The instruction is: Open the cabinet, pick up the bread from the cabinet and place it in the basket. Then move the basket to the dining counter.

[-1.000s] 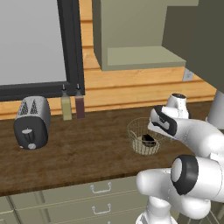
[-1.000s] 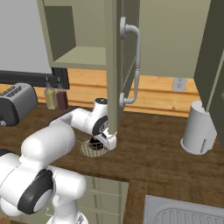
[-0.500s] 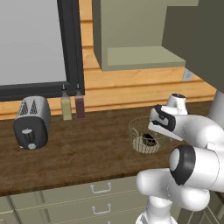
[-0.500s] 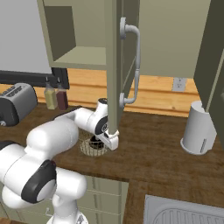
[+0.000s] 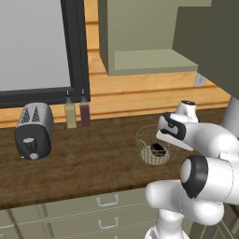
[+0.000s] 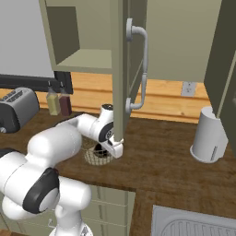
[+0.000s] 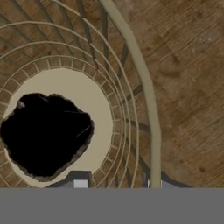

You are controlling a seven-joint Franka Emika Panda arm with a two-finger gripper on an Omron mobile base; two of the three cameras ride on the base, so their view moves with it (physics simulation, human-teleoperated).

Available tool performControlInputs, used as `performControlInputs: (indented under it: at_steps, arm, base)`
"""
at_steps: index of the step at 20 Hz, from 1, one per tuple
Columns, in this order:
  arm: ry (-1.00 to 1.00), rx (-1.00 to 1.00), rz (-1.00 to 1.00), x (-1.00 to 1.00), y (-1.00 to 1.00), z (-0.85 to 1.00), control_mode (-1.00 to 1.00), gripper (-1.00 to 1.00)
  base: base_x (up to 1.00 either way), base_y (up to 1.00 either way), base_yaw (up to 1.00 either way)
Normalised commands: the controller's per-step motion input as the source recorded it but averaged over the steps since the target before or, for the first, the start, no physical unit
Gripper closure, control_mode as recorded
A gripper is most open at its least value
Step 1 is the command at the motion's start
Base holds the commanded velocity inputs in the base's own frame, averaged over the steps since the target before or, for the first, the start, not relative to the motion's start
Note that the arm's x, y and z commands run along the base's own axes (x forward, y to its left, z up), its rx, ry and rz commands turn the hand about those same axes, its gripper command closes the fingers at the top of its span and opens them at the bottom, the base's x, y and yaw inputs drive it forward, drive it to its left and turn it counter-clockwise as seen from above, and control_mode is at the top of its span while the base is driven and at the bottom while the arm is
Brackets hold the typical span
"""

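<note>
Dark wood planks make up the bench (image 5: 88,158), which runs under a sage-green cabinet (image 6: 87,32) whose door (image 6: 120,69) stands swung open, its silver bar handle (image 6: 144,69) facing the right base camera. On the bench, toward its front edge, sits the basket (image 5: 153,145), a round bowl of tan wire mesh. The bread (image 7: 46,133), a nearly black lump, lies on the basket's pale base. The end effector (image 7: 116,183) hangs directly over the basket, pointing down at its right-hand wall, with the bread just beside it and off to one side. One finger tip (image 7: 80,183) sits inside the mesh and the other outside, so the rim wire passes between them; whether they have clenched on that rim I cannot tell. At the bench's back edge stand a toaster (image 5: 32,130) and two bottles (image 5: 77,112), well apart from the basket. A white jug (image 6: 209,133) stands toward the right end.
</note>
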Motion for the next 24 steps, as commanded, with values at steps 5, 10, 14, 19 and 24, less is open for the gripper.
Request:
performControlInputs:
  at_steps: [5, 10, 14, 19, 24]
  arm:
    - [0.0, 0.0, -0.06, -0.24, 0.38, 0.01, -1.0, 1.0]
    - [0.0, 0.02, -0.31, -0.26, 0.27, 0.4, -1.0, 1.0]
    - [0.0, 0.08, -0.37, -0.34, 0.18, 0.6, -1.0, 1.0]
    - [0.0, 0.1, -0.36, -0.45, 0.15, 0.67, -1.0, 1.0]
    - [-0.06, -0.07, -0.14, -0.44, 0.12, 0.64, -1.0, 1.0]
  base:
    - [0.0, 0.0, 0.0]
    - [0.0, 0.0, 0.0]
    - [0.0, 0.0, 0.0]
    - [0.0, 0.0, 0.0]
    - [0.0, 0.0, 0.0]
